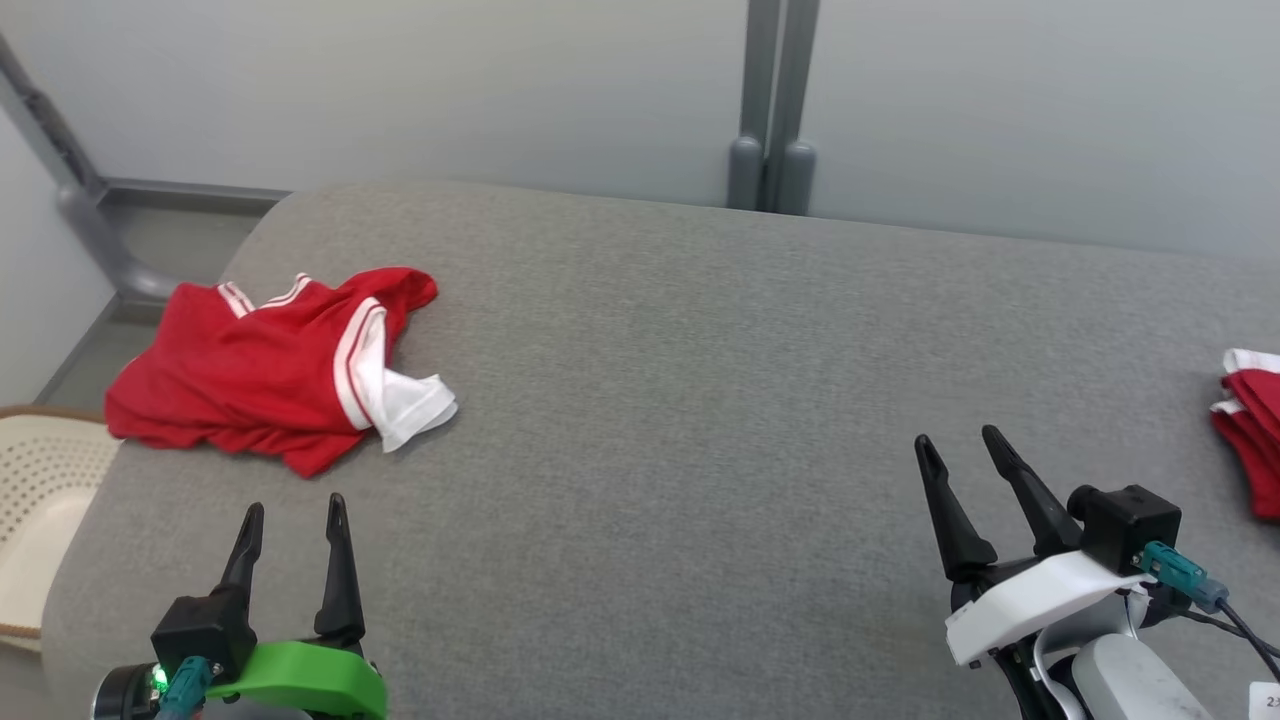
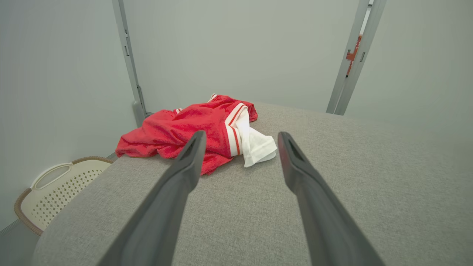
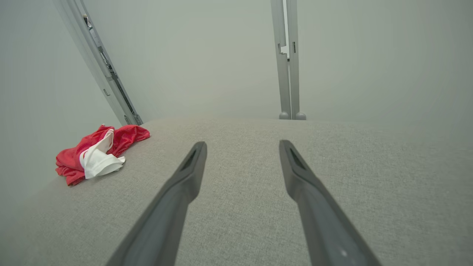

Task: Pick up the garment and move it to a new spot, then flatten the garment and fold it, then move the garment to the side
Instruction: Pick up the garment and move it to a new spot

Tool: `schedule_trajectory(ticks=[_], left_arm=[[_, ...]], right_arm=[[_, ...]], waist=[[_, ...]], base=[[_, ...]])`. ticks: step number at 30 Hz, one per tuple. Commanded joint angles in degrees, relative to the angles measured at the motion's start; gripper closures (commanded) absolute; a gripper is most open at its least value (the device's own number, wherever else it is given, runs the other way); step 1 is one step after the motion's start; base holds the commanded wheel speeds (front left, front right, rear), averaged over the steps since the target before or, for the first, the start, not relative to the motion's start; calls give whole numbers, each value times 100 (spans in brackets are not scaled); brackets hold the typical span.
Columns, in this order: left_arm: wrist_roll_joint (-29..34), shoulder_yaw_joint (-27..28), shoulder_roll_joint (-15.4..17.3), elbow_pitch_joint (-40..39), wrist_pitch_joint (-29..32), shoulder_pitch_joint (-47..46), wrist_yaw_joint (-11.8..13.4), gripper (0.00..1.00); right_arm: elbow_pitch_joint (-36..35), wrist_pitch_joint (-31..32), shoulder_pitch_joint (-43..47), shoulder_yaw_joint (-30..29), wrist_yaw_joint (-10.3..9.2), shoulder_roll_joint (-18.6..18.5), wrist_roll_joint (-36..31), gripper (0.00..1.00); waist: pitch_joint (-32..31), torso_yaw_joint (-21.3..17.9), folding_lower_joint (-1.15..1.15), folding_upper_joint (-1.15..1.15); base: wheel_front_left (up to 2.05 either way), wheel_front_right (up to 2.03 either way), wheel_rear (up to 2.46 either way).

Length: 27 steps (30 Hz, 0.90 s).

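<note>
Starting the pickup: red garment (image 1: 260, 375) lies crumpled at table (image 1: 700, 400) far left; left gripper (image 1: 293, 510) and right gripper (image 1: 962, 445) spread empty. Next, left reaches forward.

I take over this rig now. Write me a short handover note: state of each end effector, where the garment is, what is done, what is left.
Left end effector: open, empty, just short of the garment.
Right end effector: open, empty, over the table's front right.
Garment: red with white trim, crumpled at the left side of the grey table, beside a cream basket off the edge.
Done: nothing yet on this garment; other red cloth lies at the right edge.
Left: pick up, move, flatten, fold, set aside.
</note>
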Motion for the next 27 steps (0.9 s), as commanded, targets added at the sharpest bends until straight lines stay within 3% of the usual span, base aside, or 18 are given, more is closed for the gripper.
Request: schedule_trajectory(ticks=[1, 7, 13, 21, 27], left_arm=[[73, 34, 23, 7, -18, 76, 22, 0], [80, 130, 66, 2, -17, 135, 41, 0], [63, 172, 74, 3, -17, 145, 30, 0], [-1, 151, 147, -11, 33, -173, -22, 0], [-365, 65, 402, -140, 820, -1039, -180, 0]], right_arm=[[25, -13, -56, 27, 1, -6, 37, 0], [-25, -13, -75, 135, 1, -24, 60, 0], [-73, -13, -55, 162, 1, -42, 46, 0], [-145, -13, -153, 207, 1, -104, 21, 0], [-281, -13, -340, 154, 1, -246, -68, 0]], waist=[[-45, 623, 0, 0], [-53, 1016, 0, 0], [-56, 1165, 0, 0], [120, 1009, 0, 0], [538, 765, 0, 0]], base=[[0, 0, 0], [0, 0, 0], [0, 0, 0], [0, 0, 0], [0, 0, 0]])
